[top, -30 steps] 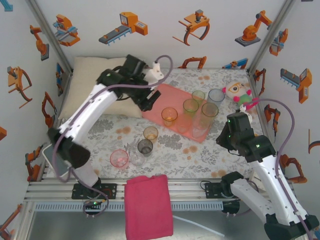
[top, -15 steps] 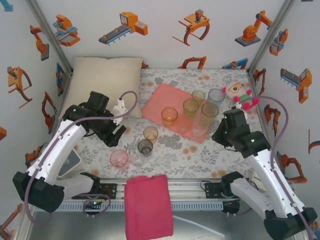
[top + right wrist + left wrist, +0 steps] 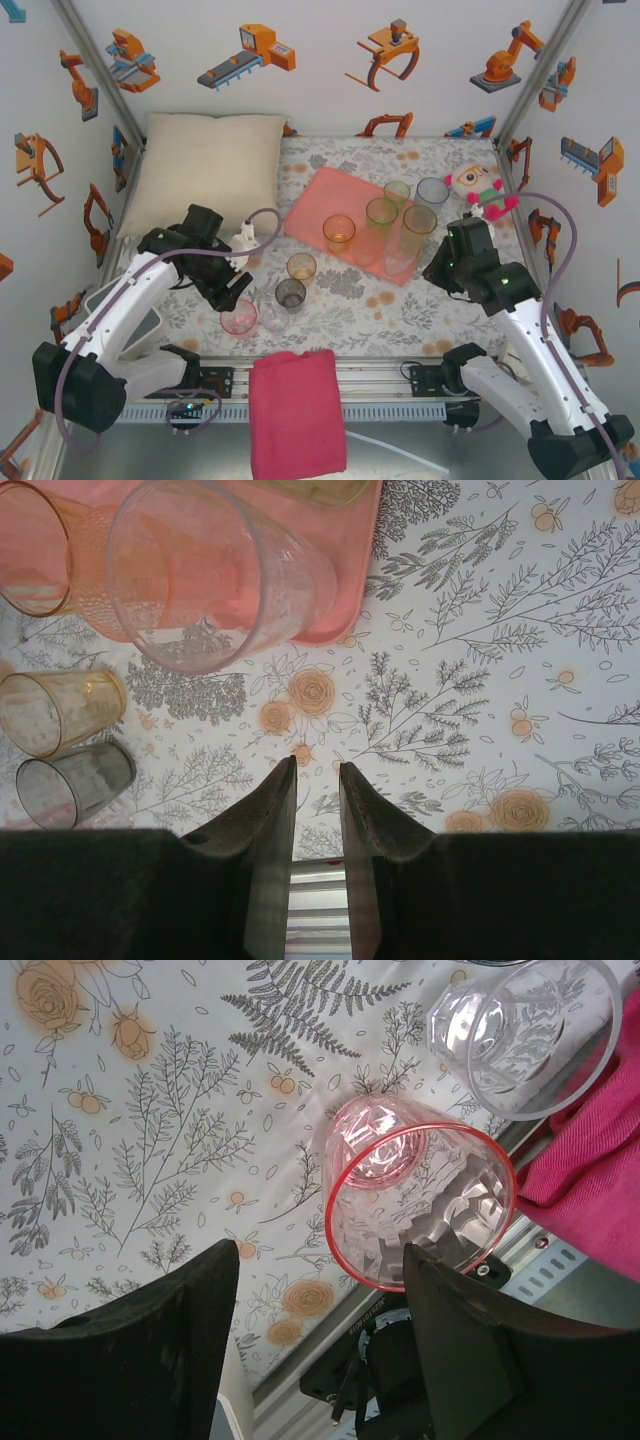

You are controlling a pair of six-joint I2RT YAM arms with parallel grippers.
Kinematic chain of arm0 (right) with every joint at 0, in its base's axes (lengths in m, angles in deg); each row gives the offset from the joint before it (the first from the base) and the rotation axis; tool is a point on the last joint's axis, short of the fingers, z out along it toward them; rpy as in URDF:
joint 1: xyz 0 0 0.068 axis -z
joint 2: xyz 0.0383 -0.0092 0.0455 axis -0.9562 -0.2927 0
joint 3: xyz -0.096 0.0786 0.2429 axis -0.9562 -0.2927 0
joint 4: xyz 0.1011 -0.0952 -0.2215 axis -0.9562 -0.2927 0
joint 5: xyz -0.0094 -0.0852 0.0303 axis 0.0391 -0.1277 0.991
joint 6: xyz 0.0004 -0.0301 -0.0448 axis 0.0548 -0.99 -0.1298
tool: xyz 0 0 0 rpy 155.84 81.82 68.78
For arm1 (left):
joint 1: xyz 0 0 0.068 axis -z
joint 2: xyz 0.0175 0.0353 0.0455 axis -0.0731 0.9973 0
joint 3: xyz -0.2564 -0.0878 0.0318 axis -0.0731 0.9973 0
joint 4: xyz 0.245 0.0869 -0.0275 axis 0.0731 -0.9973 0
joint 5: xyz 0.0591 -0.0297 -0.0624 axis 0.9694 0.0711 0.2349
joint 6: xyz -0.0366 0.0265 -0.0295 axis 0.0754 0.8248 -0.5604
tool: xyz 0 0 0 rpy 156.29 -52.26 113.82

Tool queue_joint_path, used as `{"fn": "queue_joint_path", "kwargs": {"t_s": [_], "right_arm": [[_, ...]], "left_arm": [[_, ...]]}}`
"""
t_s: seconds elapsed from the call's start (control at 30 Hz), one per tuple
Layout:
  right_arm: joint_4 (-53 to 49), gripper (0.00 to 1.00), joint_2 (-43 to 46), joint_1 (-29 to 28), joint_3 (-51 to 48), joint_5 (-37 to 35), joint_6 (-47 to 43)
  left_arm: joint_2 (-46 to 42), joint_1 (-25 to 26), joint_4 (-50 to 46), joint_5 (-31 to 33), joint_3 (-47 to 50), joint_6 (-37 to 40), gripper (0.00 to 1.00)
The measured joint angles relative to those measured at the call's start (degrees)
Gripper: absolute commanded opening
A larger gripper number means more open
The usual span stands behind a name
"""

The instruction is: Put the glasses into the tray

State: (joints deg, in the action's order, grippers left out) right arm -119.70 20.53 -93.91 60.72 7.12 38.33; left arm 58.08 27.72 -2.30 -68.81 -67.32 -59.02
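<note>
Since my left claw (image 3: 232,290) hangs wide open and empty over the upright pink glass (image 3: 238,318) at the table's (image 3: 440,310) near edge, glass just ahead of its jaws, it is nearer than the right claw (image 3: 315,780), barely parted on nothing, beside the tray (image 3: 310,205) farther back.

The left arm (image 3: 140,290) was swung away from the left end of the tray (image 3: 320,200), past the pillow (image 3: 205,165), and was brought down over the near left of the worktop (image 3: 340,290). The left gripper (image 3: 233,290) was lowered just above the pink glass (image 3: 238,318), and its fingers (image 3: 150,1360) were drawn slightly closer together. The right arm (image 3: 500,285) was shifted a little toward the tray.
</note>
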Motion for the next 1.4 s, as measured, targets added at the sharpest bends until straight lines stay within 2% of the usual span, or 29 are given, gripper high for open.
{"fn": "queue_joint_path", "kwargs": {"t_s": [0.3, 0.53, 0.7, 1.1, 1.4], "right_arm": [[0.0, 0.27, -0.2, 0.0, 0.0, 0.8, -0.3], [-0.3, 0.27, -2.2, 0.0, 1.2, 2.6, -1.7], [-0.5, 0.27, -2.3, 0.0, 1.3, 2.8, -2.0], [-1.1, 0.27, -1.5, 0.0, 1.3, 2.7, -2.0], [-1.0, 0.27, -1.5, 0.0, 1.2, 2.7, -2.0]], "left_arm": [[1.9, 0.0, 3.8, -0.6, 4.2, 0.7, 0.53], [2.5, 0.1, 6.3, -0.5, 6.4, 0.8, 0.42], [2.5, 0.4, 7.8, -0.3, 7.1, 0.3, 0.38], [2.8, 1.7, 9.9, 2.2, 7.2, -1.1, 0.15], [1.6, 2.0, 7.8, 4.6, 5.8, -1.4, 0.11]]}}
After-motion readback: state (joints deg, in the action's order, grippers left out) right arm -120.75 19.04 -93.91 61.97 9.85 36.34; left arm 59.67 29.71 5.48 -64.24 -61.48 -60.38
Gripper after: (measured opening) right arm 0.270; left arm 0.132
